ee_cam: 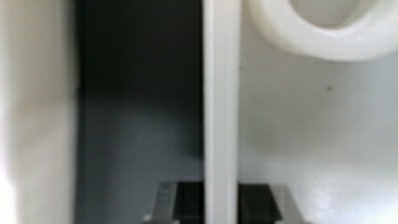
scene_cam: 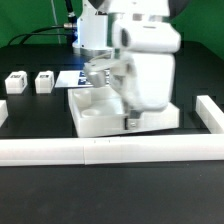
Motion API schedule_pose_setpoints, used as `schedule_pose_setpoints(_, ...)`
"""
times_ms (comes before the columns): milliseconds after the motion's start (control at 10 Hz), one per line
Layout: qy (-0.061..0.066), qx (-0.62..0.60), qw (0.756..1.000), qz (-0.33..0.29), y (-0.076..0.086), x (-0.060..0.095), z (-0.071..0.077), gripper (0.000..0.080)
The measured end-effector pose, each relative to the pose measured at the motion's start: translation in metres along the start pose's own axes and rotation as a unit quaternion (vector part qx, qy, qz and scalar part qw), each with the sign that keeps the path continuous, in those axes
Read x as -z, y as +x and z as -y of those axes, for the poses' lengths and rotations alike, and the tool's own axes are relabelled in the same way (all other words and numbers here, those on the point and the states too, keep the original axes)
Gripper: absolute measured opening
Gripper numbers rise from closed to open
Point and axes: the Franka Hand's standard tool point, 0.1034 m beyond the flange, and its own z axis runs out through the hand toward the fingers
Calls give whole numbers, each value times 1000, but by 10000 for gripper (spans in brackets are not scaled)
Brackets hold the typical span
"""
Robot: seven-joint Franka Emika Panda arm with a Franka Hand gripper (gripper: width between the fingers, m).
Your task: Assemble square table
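Exterior view: one square tabletop lies just behind the border wall. Two leg blocks stand well apart from it, on the exterior view's left. The gripper is low over the tabletop's right part.

Wrist view: one raised rim and one round socket show. The jaws are clenched on the rim.

White: square slab, border wall, arm. Black: bench. White with black-and-white tags: two leg blocks. Pale, dark tag squares: marker board.
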Motion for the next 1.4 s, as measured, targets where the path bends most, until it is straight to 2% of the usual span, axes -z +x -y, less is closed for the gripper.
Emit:
schedule_pose_setpoints(100,7,22,1000,2,-5,-2,6,62)
schedule_pose_setpoints(400,9,100,995,7,-6,-3,8,65)
schedule_pose_setpoints(600,-6,194,981,-1,28,0,2,65)
schedule_pose_setpoints(700,-13,251,968,-2,38,3,-3,65)
schedule_pose_setpoints(800,-13,305,952,-3,38,3,0,64)
schedule_pose_setpoints(900,-7,318,948,-2,34,0,4,63)
schedule_pose_setpoints(1000,-6,339,941,0,34,0,5,63)
schedule_pose_setpoints(1200,5,401,916,2,34,-2,10,63)
schedule_pose_setpoints(1400,37,513,858,-6,56,-3,11,63)
